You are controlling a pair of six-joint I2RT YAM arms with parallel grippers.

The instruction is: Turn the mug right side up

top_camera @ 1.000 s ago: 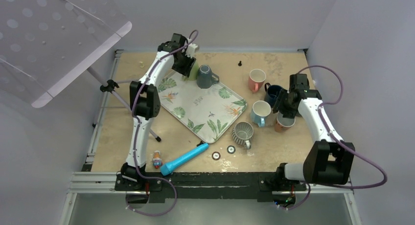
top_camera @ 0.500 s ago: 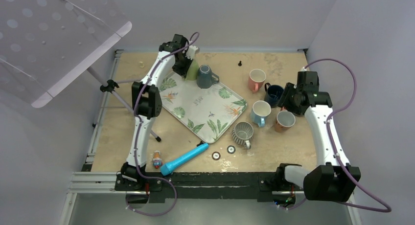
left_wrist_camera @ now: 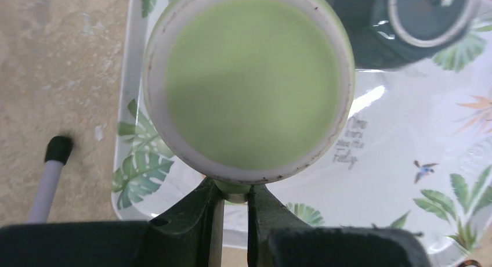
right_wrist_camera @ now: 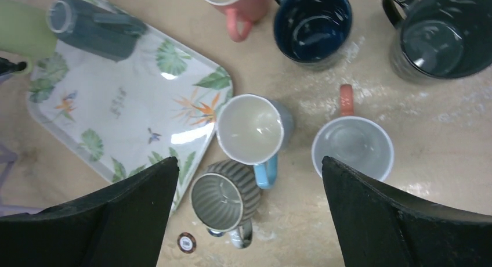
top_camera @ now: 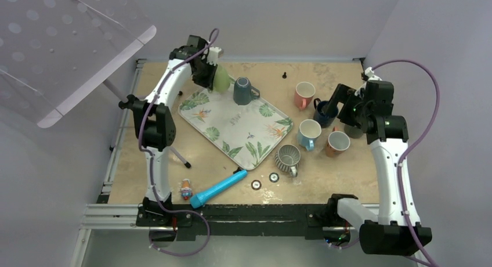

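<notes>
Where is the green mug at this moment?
In the top view, the green mug is at the far left corner of the leaf-print tray, held by the left gripper, just left of the dark teal mug.

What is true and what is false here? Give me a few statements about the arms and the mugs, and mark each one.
1. The left gripper is pinching the handle of the green mug. True.
2. The right gripper is carrying a mug. False: it is wide open and empty, above the mugs on the table.
3. A dark mug stands upside down on the tray. True.
4. The striped mug sits on the tray. False: it stands on the table, just off the tray's edge.
5. The pink mug is upside down. False: its opening faces up.
</notes>
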